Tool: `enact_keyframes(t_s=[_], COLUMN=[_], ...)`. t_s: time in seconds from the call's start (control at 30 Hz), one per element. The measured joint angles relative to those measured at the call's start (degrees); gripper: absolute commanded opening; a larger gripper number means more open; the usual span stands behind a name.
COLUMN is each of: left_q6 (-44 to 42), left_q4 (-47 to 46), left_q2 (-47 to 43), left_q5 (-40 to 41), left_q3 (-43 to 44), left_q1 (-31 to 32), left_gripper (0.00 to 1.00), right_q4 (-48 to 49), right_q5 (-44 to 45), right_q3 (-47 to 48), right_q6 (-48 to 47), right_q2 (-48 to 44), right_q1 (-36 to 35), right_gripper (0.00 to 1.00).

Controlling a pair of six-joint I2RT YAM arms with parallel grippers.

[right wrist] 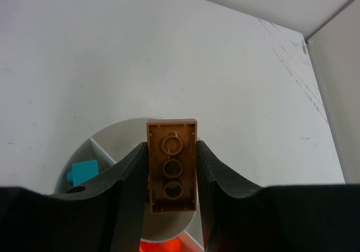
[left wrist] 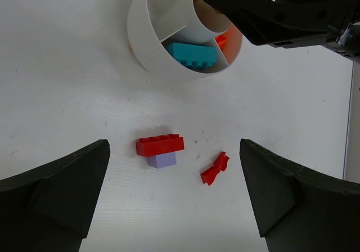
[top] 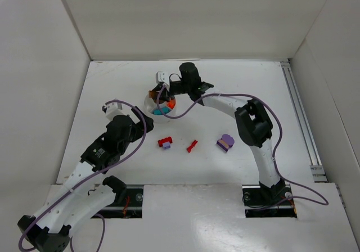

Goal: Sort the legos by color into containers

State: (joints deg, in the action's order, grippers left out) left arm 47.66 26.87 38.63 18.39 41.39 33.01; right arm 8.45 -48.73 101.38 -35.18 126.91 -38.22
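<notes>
The white divided dish [top: 153, 107] stands mid-table; it shows in the left wrist view [left wrist: 147, 44] holding a teal brick [left wrist: 193, 55] and an orange brick [left wrist: 221, 40]. My right gripper [right wrist: 172, 167] is shut on a tan brick [right wrist: 172, 165], underside up, directly over the dish [right wrist: 115, 136]. My left gripper [left wrist: 174, 173] is open and empty, well above the table. Ahead of it lie a red brick stacked on a lilac one [left wrist: 160, 145] and a small red piece [left wrist: 215, 169]. A purple-and-tan stack [top: 225, 142] lies to the right.
White walls enclose the table on the left, back and right. A metal rail [top: 301, 117] runs along the right side. The right arm's purple cable [top: 216, 97] loops over the table beside the dish.
</notes>
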Motion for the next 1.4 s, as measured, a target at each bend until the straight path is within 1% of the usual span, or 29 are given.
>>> enact_keyframes(t_s=[0.1, 0.13, 0.23, 0.53, 0.7, 0.8, 0.83, 0.87, 0.93, 1.03, 1.13, 1.2, 1.27, 1.33, 1.37, 1.4], left_q6=[0.2, 0.3, 0.5, 1.0, 1.1, 0.8, 0.5, -0.1, -1.3, -3.5, -5.4, -6.6, -7.5, -9.2, -10.2, -11.4], left_q4=[0.0, 0.0, 0.0, 0.7, 1.1, 1.2, 1.2, 1.2, 1.2, -0.8, -3.2, -4.4, -4.9, -6.0, -7.1, -8.5], left_q2=[0.2, 0.2, 0.2, 0.2, 0.2, 0.2, 0.5, 1.0, 2.2, 5.6, 10.3, 14.1, 18.1, 22.4, 24.5, 26.8], left_q5=[0.0, 0.1, 0.1, 0.3, 0.3, 0.0, -0.3, -0.7, -2.2, -5.8, -8.6, -8.7, -7.6, -6.2, -5.7, -5.4], left_q3=[0.0, 0.0, 0.0, 0.0, 0.0, 0.0, 0.0, 0.0, 0.4, 1.0, 1.4, 2.1, 3.9, 6.5, 7.6, 8.6], left_q1=[0.0, 0.0, 0.0, 0.0, 0.0, 0.0, 0.0, 0.0, 0.0, 0.2, 2.5, 6.0, 11.5, 17.7, 19.9, 22.0], left_gripper=[0.99, 0.99, 0.99, 0.99, 0.99, 0.99, 0.99, 0.99, 0.99, 0.99, 0.99, 0.99, 0.99, 0.96, 0.89, 0.86], right_q4=[0.3, 0.6, 1.5, 3.1, 3.0, 2.7, 2.8, 2.8, 3.5, 4.4, 5.6, 5.5, 2.8, -0.4, -2.5, -4.3], right_q5=[-0.2, -0.2, -0.4, -0.9, -0.8, 0.2, 0.6, 1.1, 2.6, 5.4, 8.4, 10.7, 12.9, 15.4, 16.5, 17.5], right_q3=[-0.2, -0.3, -0.8, -3.3, -5.1, -6.8, -7.7, -8.7, -11.4, -18.4, -27.8, -35.3, -41.4, -46.5, -48.8, -50.6], right_q6=[0.3, 0.4, 0.8, 1.8, 2.0, 2.1, 2.1, 2.2, 2.4, 2.8, 4.1, 5.2, 6.2, 7.0, 7.2, 7.5], right_q2=[0.0, 0.0, 0.0, 0.0, -3.0, -8.0, -10.3, -12.9, -18.3, -28.6, -38.9, -45.7, -51.3, -56.0, -58.3, -60.3], right_q1=[0.0, 0.0, 0.0, 0.0, 0.3, 0.8, 1.1, 1.5, 2.6, 5.8, 10.1, 14.2, 18.8, 23.2, 25.6, 27.3], right_gripper=[0.42, 0.46, 0.47, 0.59, 0.64, 0.71, 0.83, 0.99, 1.0, 1.0, 1.0, 1.0, 1.0, 1.0, 1.0, 1.0])
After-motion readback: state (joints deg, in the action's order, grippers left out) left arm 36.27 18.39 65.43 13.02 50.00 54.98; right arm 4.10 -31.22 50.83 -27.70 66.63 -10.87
